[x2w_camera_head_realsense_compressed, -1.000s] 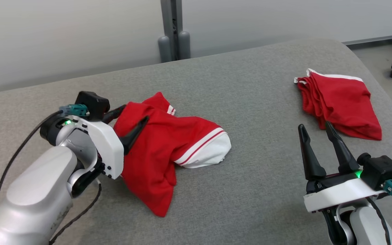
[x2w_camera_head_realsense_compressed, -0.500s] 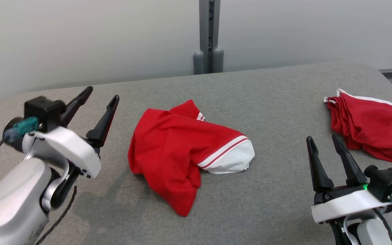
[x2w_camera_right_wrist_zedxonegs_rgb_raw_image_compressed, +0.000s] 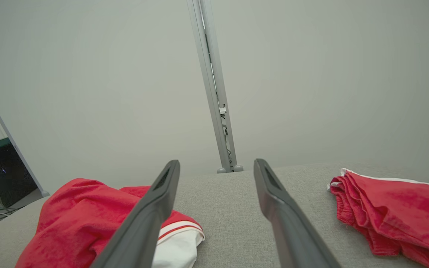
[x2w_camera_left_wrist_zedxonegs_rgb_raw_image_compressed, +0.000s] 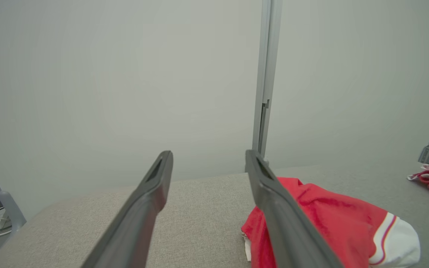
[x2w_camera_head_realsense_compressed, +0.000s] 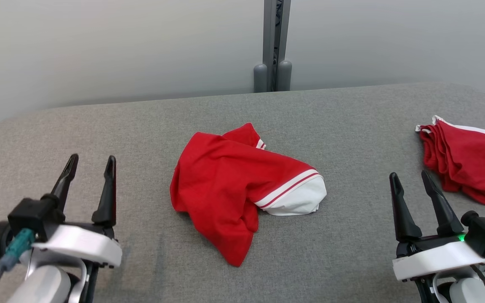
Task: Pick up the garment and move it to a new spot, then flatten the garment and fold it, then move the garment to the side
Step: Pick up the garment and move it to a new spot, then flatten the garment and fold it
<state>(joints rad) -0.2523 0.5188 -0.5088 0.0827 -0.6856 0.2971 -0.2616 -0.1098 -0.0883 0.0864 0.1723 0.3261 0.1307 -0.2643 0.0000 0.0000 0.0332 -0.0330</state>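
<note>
Head view: the left gripper sits at lower left, its two dark fingers spread apart and holding nothing, over the grey fabric-covered surface. At lower right, the right gripper has its jaws likewise apart and empty. Between the two, well clear of both, the crumpled red garment with white and red striped trim lies in a heap at mid-surface. A second red garment with white edging, folded, lies near the right edge, close beyond the right fingertips. A grey vertical post stands behind the surface against the pale wall.
</note>
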